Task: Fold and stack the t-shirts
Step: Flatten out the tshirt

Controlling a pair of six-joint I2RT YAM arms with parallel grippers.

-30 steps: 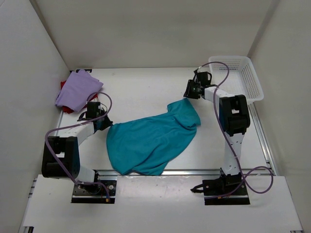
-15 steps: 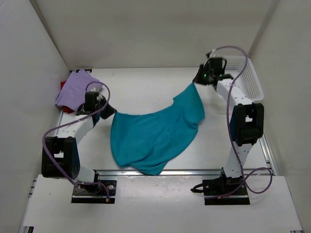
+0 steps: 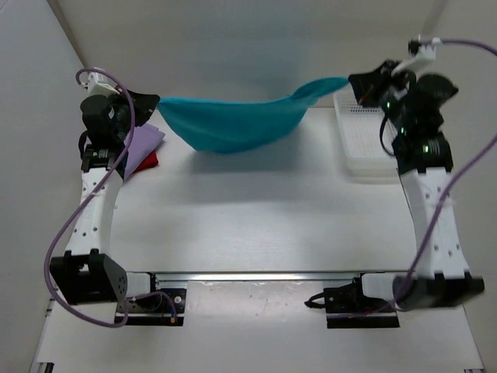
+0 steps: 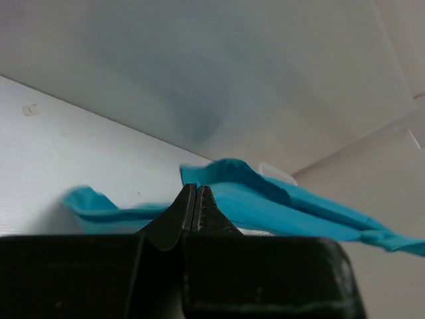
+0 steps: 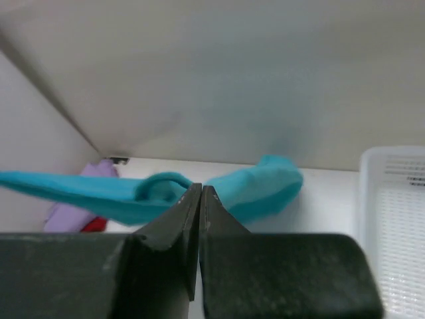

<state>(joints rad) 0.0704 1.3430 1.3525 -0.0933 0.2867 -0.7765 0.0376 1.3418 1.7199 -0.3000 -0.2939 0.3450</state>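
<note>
The white surface (image 3: 256,217) stretches away from the white plastic mesh basket (image 3: 365,151), which sits on it at the right; the bare part of the surface to the basket's left carries only a soft shadow. Above that stretch, lifted off the surface, the teal blue cloth t-shirt (image 3: 233,123) hangs like a hammock. One end is drawn to a narrow tip over the basket's far left corner, the middle sags in a broad curve to the basket's left, and the other end is well away from the basket on the left side. The left arm (image 3: 89,210) rises tall on the side opposite the basket, and the right arm (image 3: 431,217) stands just beside the basket's near right edge, both reaching high. The lavender purple cloth t-shirt (image 3: 141,148) lies folded on top of the dark red one, well apart from the basket at the far left, partly hidden by the left arm. The dark red cloth t-shirt (image 3: 150,160) peeks from under its edge on the side facing the basket. The left gripper (image 3: 149,101) is clenched on the shirt's end farthest from the basket. The right gripper (image 3: 359,84), above the basket's far left corner, is clamped on the narrow teal tip, its jaws pressed together.
</note>
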